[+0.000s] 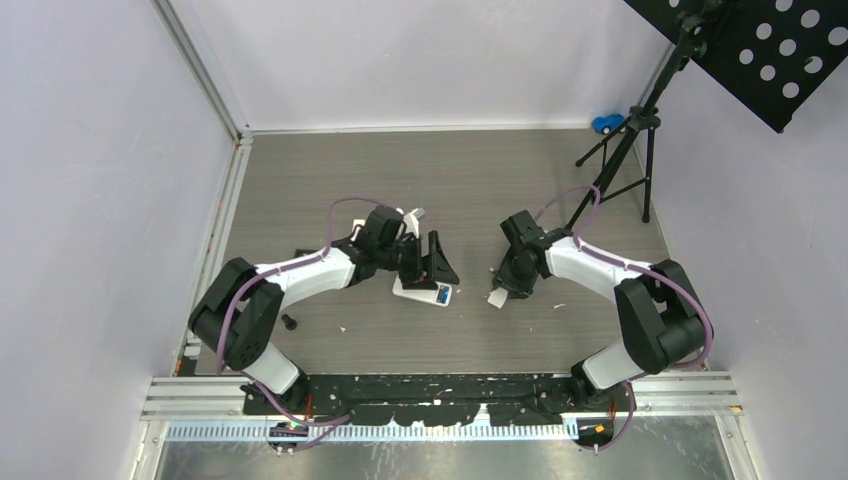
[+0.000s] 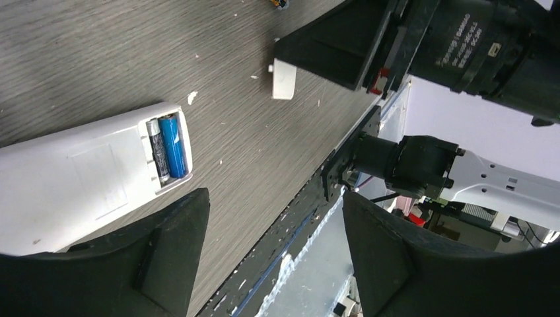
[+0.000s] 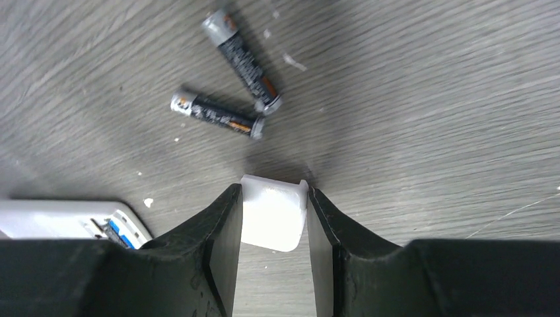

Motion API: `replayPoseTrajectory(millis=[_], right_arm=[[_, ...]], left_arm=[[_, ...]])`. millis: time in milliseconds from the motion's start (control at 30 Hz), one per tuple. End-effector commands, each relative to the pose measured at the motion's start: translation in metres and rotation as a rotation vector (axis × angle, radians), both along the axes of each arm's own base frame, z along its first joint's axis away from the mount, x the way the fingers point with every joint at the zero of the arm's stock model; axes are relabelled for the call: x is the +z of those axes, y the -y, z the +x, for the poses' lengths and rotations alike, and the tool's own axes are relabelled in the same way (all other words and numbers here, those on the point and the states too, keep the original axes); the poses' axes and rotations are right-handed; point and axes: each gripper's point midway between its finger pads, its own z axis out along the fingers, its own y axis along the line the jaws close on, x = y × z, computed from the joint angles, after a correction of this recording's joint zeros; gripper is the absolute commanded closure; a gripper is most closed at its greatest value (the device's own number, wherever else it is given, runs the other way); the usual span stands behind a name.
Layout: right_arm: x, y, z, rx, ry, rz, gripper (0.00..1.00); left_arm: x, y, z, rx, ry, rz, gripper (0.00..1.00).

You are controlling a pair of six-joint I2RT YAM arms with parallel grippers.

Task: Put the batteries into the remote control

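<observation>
The white remote control (image 2: 79, 191) lies back up on the table with its compartment open. In it sit two batteries (image 2: 166, 146), one dark and one blue. Two more dark batteries (image 3: 241, 63) (image 3: 218, 115) lie loose on the table beyond my right gripper (image 3: 273, 191). That gripper is shut on a small white battery cover (image 3: 273, 214), its lower edge at the table. My left gripper (image 2: 274, 224) hangs open just beside the remote (image 1: 428, 293) with nothing between its fingers. In the top view the cover (image 1: 496, 299) sits right of the remote.
A small black knob (image 1: 290, 322) lies near the left arm's base. At the back right stand a black tripod (image 1: 640, 150) and a blue toy (image 1: 606, 124). Walls close in both sides of the table.
</observation>
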Motion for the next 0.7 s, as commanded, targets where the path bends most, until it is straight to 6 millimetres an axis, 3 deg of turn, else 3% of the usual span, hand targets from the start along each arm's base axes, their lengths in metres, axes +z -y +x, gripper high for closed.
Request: replayPoseTrajectory(millis=[0,200,367,667], right_arm=[[0.013,-0.021,0.000,0.053,0.050,0.056,0.64],[0.020,-0.049,-0.002,0.102,0.076,0.135,0.64],[0.037,-0.070,0.006,0.092,0.140,0.245,0.64],[0.066,-0.089,0.008,0.115,0.191,0.371,0.64]], left_arm=[[0.010,0.018,0.003,-0.009,0.015,-0.076,0.27],[0.004,0.026,-0.004,0.001,-0.027,-0.092,0.32],[-0.006,0.029,-0.010,0.013,-0.051,-0.071,0.39],[-0.015,0.030,-0.013,0.012,-0.065,-0.050,0.47]])
